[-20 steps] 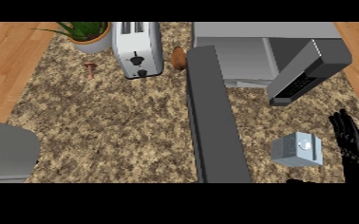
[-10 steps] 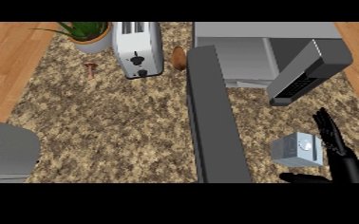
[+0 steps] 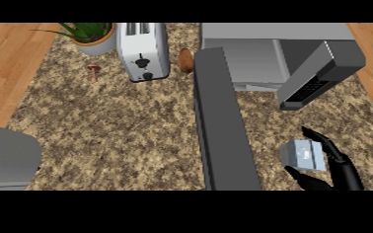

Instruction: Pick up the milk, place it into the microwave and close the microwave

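The right hand (image 3: 336, 167) has slid left and now brackets the milk (image 3: 304, 154) at the lower right of the frame.
Its fingers are spread wide, thumb below the carton, not yet closed; I'd seat the palm squarely before lifting toward the open microwave (image 3: 251, 59) above.

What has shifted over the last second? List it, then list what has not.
The black right hand came in from the lower right edge and moved left to the small grey milk carton; its fingers and thumb now bracket the carton, though closure is not clear. The carton has moved slightly. The grey microwave with its open door, the silver toaster and the potted green plant stayed put.
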Robot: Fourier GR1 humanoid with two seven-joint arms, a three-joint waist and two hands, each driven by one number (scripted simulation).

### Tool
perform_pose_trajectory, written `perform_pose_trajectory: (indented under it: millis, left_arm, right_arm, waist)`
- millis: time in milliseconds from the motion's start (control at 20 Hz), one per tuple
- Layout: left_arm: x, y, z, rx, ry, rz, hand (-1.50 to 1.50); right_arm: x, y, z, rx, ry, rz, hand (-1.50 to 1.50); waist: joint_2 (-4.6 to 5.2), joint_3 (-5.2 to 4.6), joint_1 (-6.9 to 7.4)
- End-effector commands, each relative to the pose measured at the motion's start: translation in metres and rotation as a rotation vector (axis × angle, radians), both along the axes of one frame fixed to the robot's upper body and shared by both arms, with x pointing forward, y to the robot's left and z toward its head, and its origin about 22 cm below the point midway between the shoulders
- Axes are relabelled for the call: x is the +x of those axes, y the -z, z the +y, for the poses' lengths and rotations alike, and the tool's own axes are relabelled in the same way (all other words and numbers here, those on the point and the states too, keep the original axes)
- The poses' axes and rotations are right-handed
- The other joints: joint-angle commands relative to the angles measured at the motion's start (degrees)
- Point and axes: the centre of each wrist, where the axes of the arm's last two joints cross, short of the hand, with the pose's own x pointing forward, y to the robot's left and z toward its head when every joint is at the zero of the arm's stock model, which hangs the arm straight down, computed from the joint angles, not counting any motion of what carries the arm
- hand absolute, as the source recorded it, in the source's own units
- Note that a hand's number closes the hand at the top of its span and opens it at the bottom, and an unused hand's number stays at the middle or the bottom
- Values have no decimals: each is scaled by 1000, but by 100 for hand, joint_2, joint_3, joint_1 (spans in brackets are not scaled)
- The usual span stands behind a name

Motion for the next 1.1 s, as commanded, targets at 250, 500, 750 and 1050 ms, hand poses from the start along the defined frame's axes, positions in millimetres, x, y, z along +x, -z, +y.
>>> perform_pose_trajectory:
  millis: [250, 500, 750, 1050]
  left_arm:
    - [-10, 3, 13, -20, 23, 9, -150]
    - [-3, 1, 21, 8, 0, -11, -150]
    - [-9, 14, 4, -13, 8, -1, -150]
    - [-3, 13, 18, -14, 32, -18, -150]
  right_arm:
    - [2, 32, -4, -184, 50, -28, 150]
    - [15, 42, -16, -250, 38, -7, 150]
    - [18, 52, -3, -300, 24, -36, 150]
    - [85, 32, 22, -226, -100, -105, 150]
  waist:
    - [5, 8, 29]
    - [18, 11, 22]
    - [11, 9, 10]
    - [60, 25, 166]
